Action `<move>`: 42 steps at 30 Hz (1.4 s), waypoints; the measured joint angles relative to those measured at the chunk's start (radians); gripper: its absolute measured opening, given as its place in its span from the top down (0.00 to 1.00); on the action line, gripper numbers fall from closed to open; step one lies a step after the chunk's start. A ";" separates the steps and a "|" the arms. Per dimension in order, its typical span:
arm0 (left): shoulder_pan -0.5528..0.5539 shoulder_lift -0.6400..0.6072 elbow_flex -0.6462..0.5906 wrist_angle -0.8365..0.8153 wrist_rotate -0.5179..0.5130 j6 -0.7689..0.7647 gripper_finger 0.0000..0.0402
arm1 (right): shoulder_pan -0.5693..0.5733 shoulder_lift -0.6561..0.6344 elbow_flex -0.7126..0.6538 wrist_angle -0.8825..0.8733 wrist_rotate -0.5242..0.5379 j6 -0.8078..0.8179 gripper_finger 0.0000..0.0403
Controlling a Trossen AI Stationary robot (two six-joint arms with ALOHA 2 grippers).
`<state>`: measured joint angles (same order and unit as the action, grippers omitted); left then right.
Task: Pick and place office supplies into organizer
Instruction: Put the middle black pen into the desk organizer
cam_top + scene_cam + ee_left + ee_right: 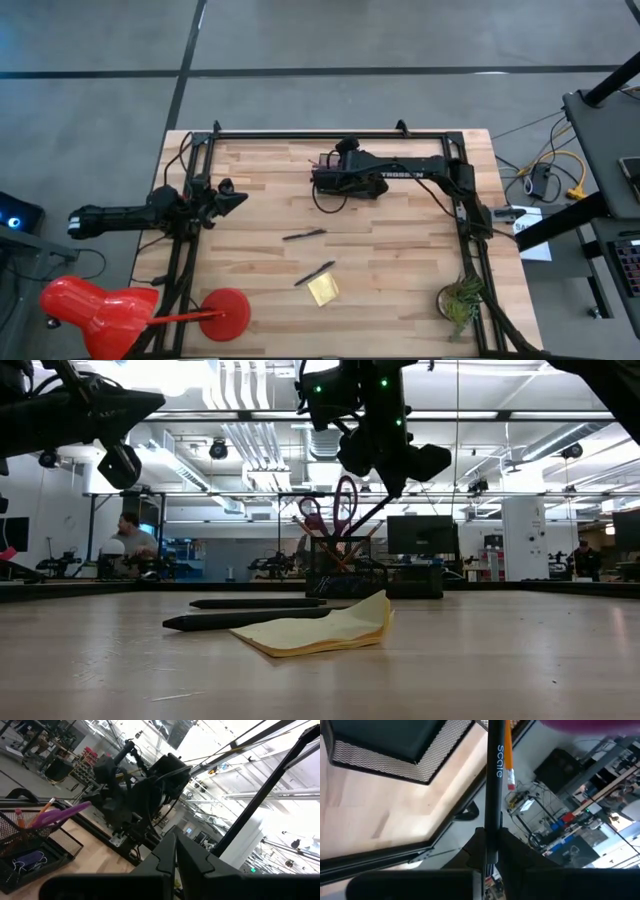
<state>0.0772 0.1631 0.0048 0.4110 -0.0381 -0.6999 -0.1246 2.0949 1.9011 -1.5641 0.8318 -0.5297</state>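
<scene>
**Table inventory: office supplies and organizer, left to right**

Left gripper: at the table's left edge, about mid-depth, raised off the surface; fingers pressed together on nothing, as the left wrist view shows.

Black pen: lies flat near the table's centre, apart from all else.

Second black pen: lies flat nearer the front edge, slanted, just beside the sticky-note pad.

Yellow sticky-note pad: lies toward the front edge; in the low view its top sheets curl upward.

Organizer: black mesh box, standing toward the far edge, a little left of the table's middle. Purple-handled scissors and an orange pencil stand upright in it; a binder clip lies in its low tray.

Right gripper: directly above the organizer, clamped on a black pen marked "scale", held beside the orange pencil.

Small green plant: near the front right corner.
</scene>
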 joint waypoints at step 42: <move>0.000 0.000 0.000 -0.001 -0.001 0.000 1.00 | -0.045 0.050 0.078 0.027 0.042 0.031 0.95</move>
<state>0.0772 0.1631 0.0048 0.4105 -0.0387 -0.6998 -0.1700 2.1452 1.9793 -1.5371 0.8736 -0.4985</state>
